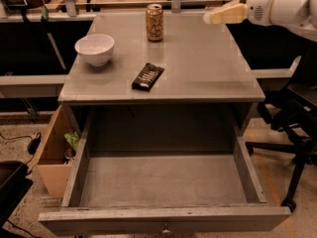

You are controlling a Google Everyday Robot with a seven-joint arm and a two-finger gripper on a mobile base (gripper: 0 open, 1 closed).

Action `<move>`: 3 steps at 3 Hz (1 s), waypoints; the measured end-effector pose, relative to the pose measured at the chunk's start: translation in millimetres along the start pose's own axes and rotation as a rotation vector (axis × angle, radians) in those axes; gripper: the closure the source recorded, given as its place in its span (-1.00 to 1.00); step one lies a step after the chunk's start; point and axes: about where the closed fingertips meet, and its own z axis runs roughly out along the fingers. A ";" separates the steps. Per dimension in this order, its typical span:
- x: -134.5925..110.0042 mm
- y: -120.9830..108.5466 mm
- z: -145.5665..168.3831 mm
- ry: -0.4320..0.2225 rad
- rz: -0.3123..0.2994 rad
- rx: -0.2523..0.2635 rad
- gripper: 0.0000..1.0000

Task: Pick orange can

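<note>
The orange can [154,23] stands upright at the far edge of the grey table [198,68], a little left of the middle of that edge. Its silver top faces up and the pale cursive lettering faces the camera. It touches nothing but the tabletop.

The gripper [210,17] hangs in the air over the far right part of the table, to the right of the can and higher than its top. Its tan tip points left toward the can, with a clear gap between the two. It has hold of nothing. From this side it reads as one tapered shape, so how far open it is cannot be told. The white arm [282,4] behind it runs off the right edge of the view.

A white bowl [94,48] sits on the left side of the table, nearer than the can and well apart from it. A flat black snack bar wrapper [148,76] lies at an angle near the table's front edge, between the bowl and the middle of the table.

Below the tabletop a wide grey drawer [163,216] is pulled fully out toward the camera. An open box [49,152] stands on the floor against the table's left side. A black office chair [297,113] is at the right.
</note>
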 end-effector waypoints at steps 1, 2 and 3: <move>1.7 -9.1 57.9 0.042 0.007 0.005 -1.00; 9.9 -4.8 113.0 0.064 0.034 -0.016 -1.00; 19.1 18.2 177.8 0.028 0.116 -0.091 -1.00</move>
